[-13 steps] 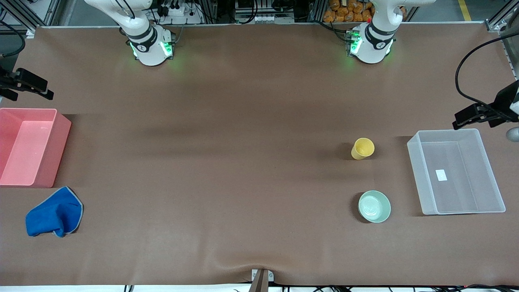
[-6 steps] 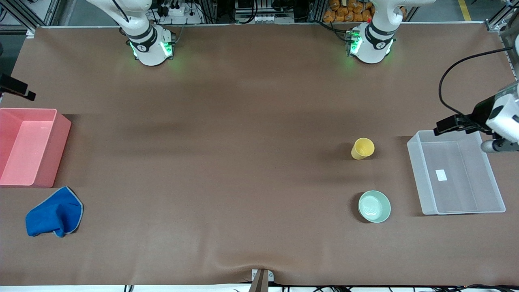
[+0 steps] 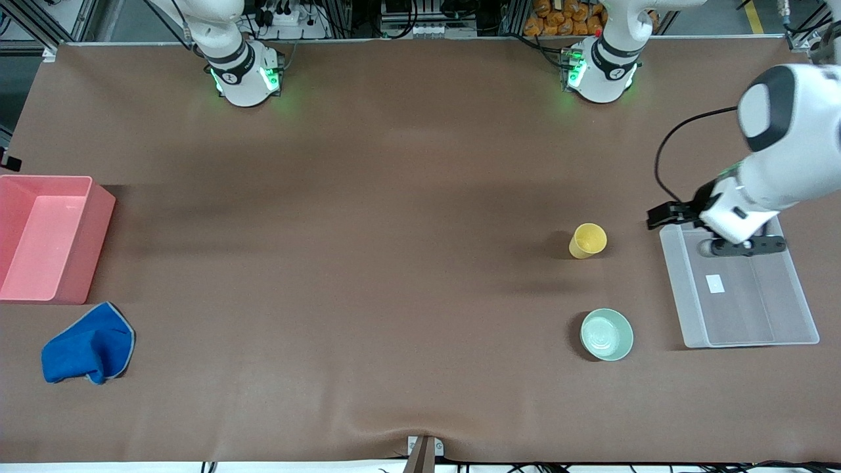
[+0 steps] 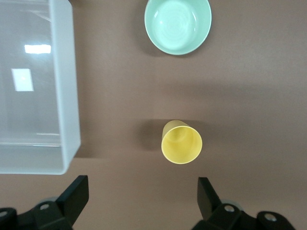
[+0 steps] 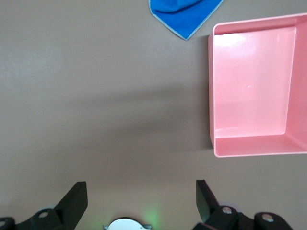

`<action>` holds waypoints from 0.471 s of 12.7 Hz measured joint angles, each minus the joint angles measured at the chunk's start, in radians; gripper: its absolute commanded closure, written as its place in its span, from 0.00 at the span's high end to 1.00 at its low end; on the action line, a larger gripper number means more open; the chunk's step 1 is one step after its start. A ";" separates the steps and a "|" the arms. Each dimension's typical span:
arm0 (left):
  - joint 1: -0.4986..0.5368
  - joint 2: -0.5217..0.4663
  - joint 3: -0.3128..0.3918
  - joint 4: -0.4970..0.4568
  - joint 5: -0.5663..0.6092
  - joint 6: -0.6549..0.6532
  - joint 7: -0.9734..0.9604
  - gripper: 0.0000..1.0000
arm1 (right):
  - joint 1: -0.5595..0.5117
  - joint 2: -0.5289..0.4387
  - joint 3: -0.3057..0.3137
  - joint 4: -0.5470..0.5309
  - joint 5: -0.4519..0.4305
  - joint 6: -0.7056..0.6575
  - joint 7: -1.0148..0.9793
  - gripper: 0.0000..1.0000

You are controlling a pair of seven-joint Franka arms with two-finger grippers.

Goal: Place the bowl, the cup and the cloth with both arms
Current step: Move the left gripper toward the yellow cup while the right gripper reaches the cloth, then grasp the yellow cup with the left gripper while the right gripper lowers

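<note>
Yellow cup (image 3: 587, 240) and green bowl (image 3: 606, 334) sit right of center on the tabletop (image 3: 368, 263); blue cloth (image 3: 87, 345) lower left. Left hand (image 4: 142, 203) and right hand (image 5: 141, 203) both hover with fingers apart.

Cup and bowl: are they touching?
Apart. The left wrist view shows bare table between the cup and the bowl; the front view shows the same gap.

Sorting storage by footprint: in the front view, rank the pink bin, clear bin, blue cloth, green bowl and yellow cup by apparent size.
1. Clear plastic bin, partly covered by the left arm.
2. Pink plastic bin, cut off at the view's edge, so its rank against the clear bin is unsure.
3. Blue cloth.
4. Mint-green bowl.
5. Yellow cup.
</note>
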 measured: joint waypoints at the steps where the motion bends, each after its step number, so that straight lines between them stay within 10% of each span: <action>1: -0.001 -0.002 -0.012 -0.044 0.005 0.050 -0.012 1.00 | 0.000 0.009 0.003 0.000 0.000 0.008 -0.004 1.00; 6: -0.001 0.002 -0.032 -0.256 0.007 0.309 -0.059 0.98 | 0.009 0.128 0.013 -0.001 0.000 0.138 -0.011 1.00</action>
